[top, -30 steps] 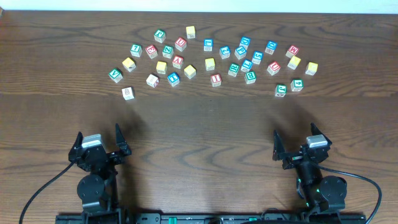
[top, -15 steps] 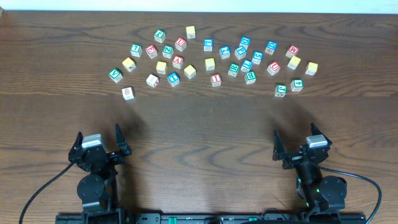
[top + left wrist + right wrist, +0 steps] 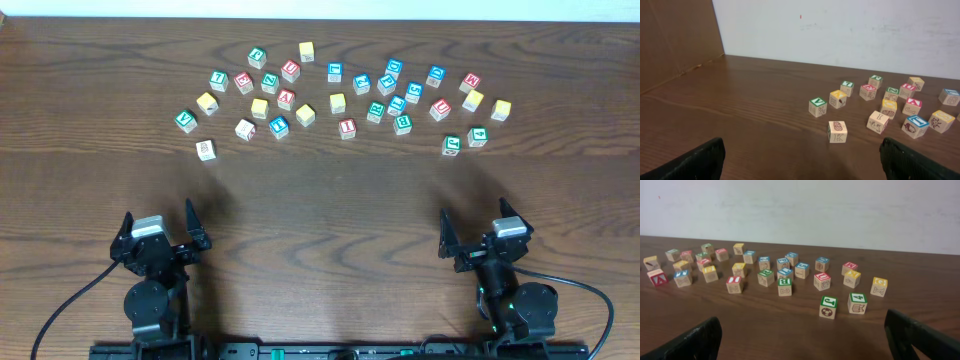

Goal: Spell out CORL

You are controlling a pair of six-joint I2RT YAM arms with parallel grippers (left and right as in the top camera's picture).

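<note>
Task not begun. The letter cubes (image 3: 337,103) lie loose in a scattered band on the far side of the bench (image 3: 320,200), and no row is formed. C, O, R and L are somewhere in that band, too small to pick out. The left hand (image 3: 160,215) and right hand (image 3: 476,222) sit at the near edge, well apart from the cubes, both spread wide and holding nothing. All four placements are left.

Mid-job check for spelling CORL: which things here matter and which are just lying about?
Job: green R cube; the C, O and L cubes, letters too small to pick out; left gripper and right gripper, both open.
Lying about: green V cube; green 4 cube; red A cube; green B cube.
</note>
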